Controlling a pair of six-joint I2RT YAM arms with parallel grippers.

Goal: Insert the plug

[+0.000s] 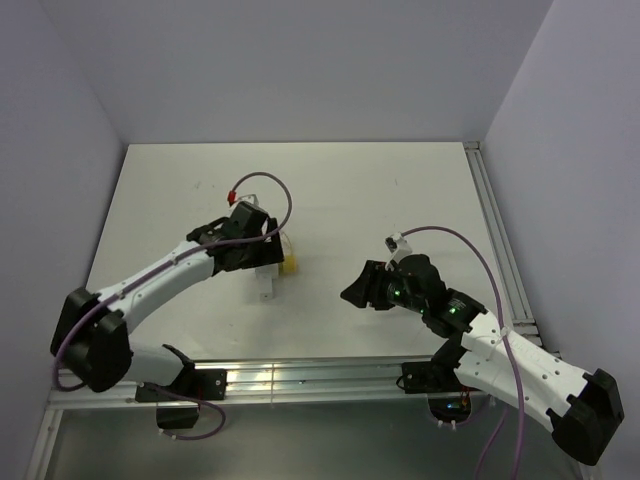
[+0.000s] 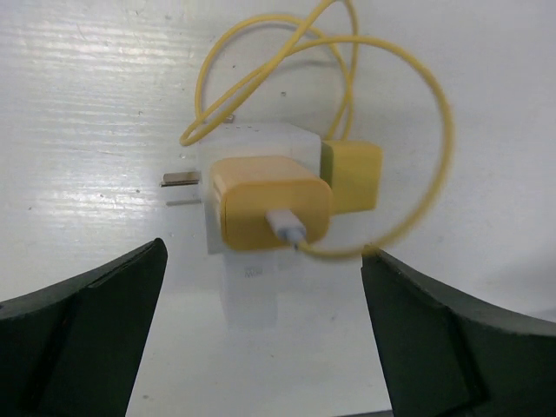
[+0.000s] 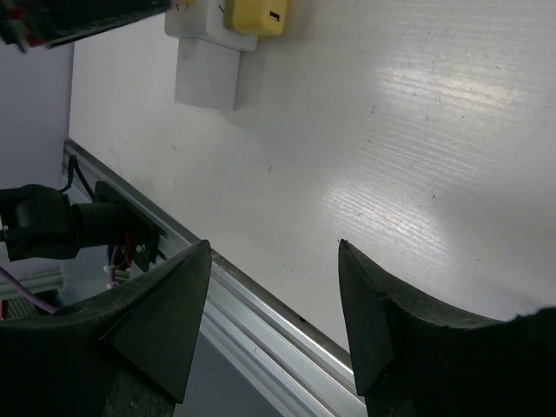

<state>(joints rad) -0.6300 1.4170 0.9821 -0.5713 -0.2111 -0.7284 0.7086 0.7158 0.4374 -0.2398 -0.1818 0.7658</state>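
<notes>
The plug [image 2: 274, 201] is a small yellow block resting against a small white block [image 2: 252, 291] on the table. A pale part shows on its near face. Beside it lies another yellow block [image 2: 352, 174], and a thin yellow wire loops from the pale part. My left gripper [image 2: 263, 252] is open and empty, just short of the plug, with one jaw on each side. In the top view the left gripper [image 1: 262, 255] partly hides the plug [image 1: 287, 266]. My right gripper [image 1: 352, 288] is open and empty, to the right. The right wrist view [image 3: 274, 244] shows the other yellow block far off, with a dark slot.
An aluminium rail [image 1: 300, 375] runs along the table's near edge, close below the right gripper [image 3: 261, 313]. Another rail [image 1: 495, 230] runs along the right edge. Grey walls close the left, back and right. A small metal tab [image 2: 181, 179] sticks out left of the white block.
</notes>
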